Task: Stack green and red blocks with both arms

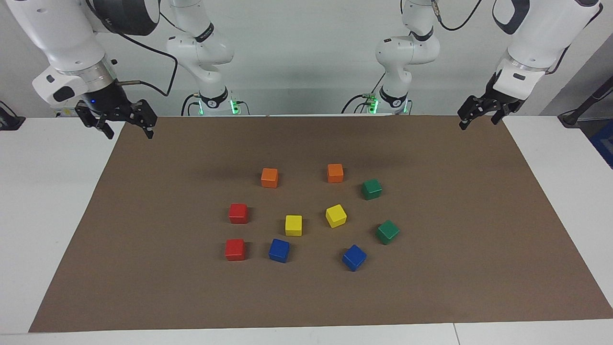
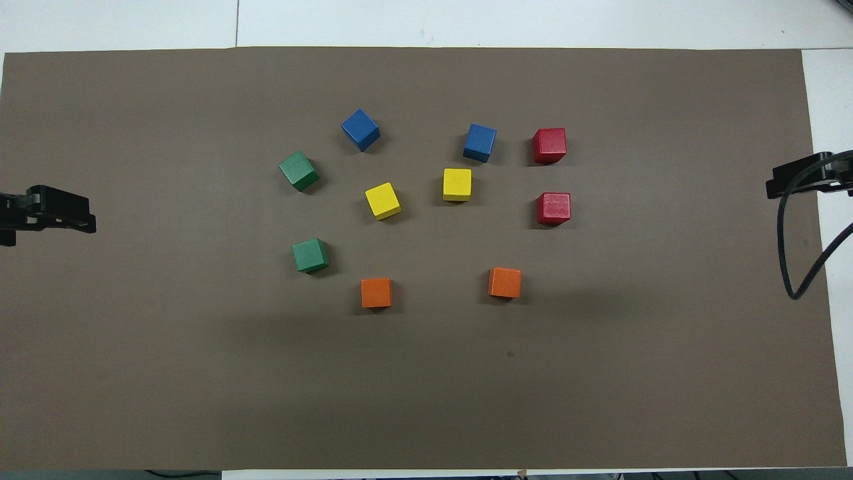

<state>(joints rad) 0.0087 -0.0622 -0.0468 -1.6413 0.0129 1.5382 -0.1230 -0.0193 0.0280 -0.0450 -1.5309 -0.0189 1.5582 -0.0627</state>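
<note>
Waiting at the two ends of the tabletop (image 1: 57, 230), both arms are held high and clear, so nothing is yet touched or carried. The right gripper (image 1: 125, 125) hangs over the brown mat's (image 1: 306, 297) edge at the right arm's end, its fingers (image 1: 149, 125) seen spread with nothing between them. The left gripper (image 1: 479, 115) hangs over the mat's edge at the left arm's end; it is spread too.

Ten cubes are scattered singly on the mat, none stacked, all well apart from either set of fingers. The two red blocks (image 1: 238, 213) (image 1: 235, 249) lie toward the right arm's end, one beside the other, so they are judged to fall to the right fingers. The two green blocks (image 1: 371, 189) (image 1: 387, 232) lie toward the left arm's end, well below and inward of the left fingers, and are judged to fall to that arm.

Between these pairs the yellow cubes (image 1: 293, 225) (image 1: 335, 215) are found, with the blue cubes (image 1: 279, 250) (image 1: 354, 257) farther from the robots and the orange cubes (image 1: 269, 178) (image 1: 335, 173) nearer. These are not wanted. The blue cube just beside one red block leaves little room there, so a grip across the free faces is judged safer. The green blocks sit turned at an angle, so the wrist would need turning to match.
</note>
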